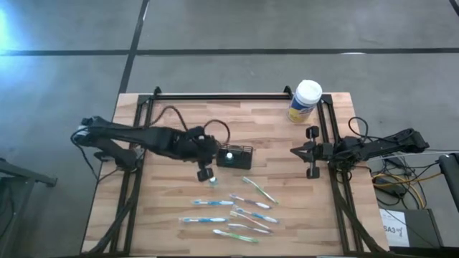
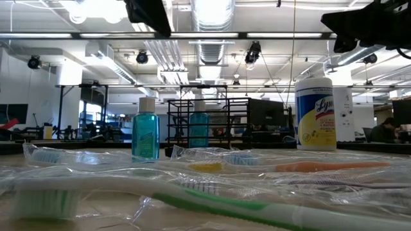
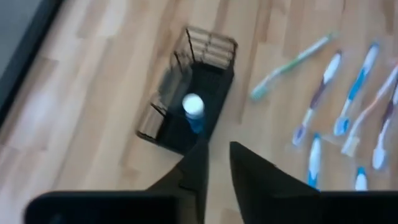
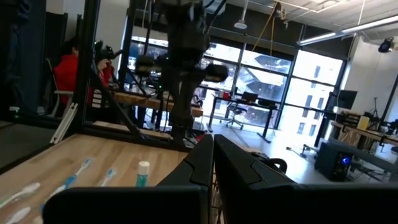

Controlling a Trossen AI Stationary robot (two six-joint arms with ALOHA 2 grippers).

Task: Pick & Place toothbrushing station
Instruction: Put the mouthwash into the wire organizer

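holder box [image 3: 186,99] just ahead of left pincer [image 3: 214,165]

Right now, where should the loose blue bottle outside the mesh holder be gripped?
Probably across its blue body, below the white cap, coming down: the blue bottle stands upright, clear of the mesh holder, with the left tool nearly above it. The right tool waits at the right edge of the table.

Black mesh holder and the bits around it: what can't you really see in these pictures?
- High view: the small bottle by the left gripper is too small to tell whether they touch.
- Left wrist view: the holder's dividers are blurred; some toothbrushes run off the edge.
- Low view: the nearest green toothbrush is blurred.
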